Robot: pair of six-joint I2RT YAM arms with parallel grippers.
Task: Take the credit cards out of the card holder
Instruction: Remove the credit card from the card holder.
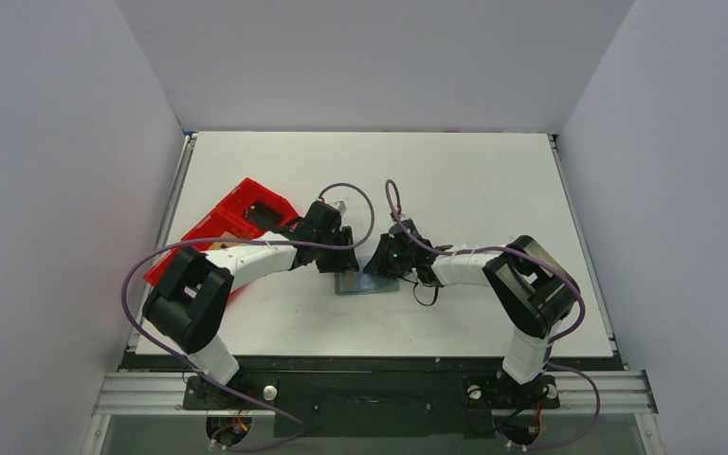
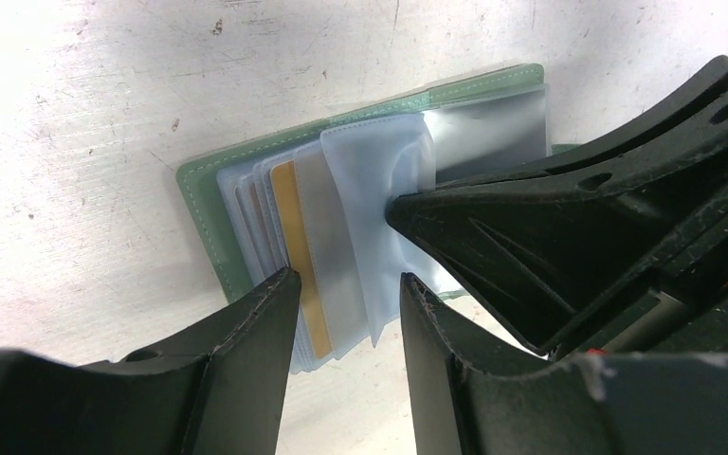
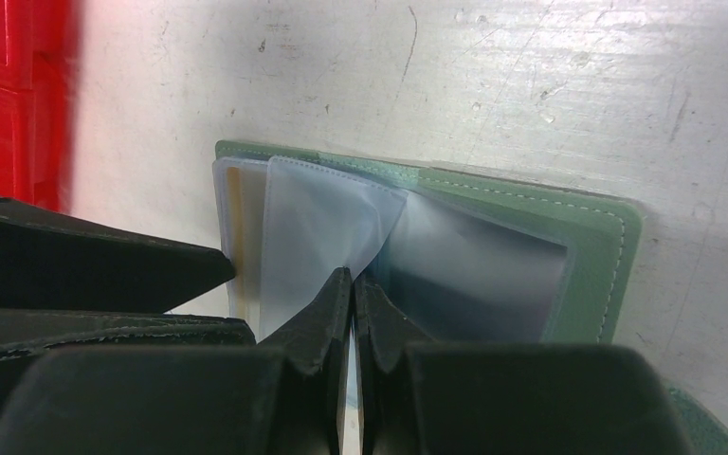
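Observation:
The grey-green card holder (image 1: pixel 368 283) lies open on the table between both arms, its clear sleeves fanned out. A tan-gold credit card (image 2: pixel 296 237) sits in one sleeve, with only its edge strip showing (image 3: pixel 235 210); whatever else the sleeves hold is hidden by frosted plastic. My left gripper (image 2: pixel 346 284) is open, its fingers straddling the near edge of the sleeves around the gold card, with nothing pinched. My right gripper (image 3: pixel 353 277) is shut, its joined tips pinching the edge of a raised clear sleeve.
A long red plastic tray (image 1: pixel 237 223) lies at the left behind the left arm, and its edge shows in the right wrist view (image 3: pixel 9 85). White walls enclose the table on three sides. The two grippers stand close together over the holder.

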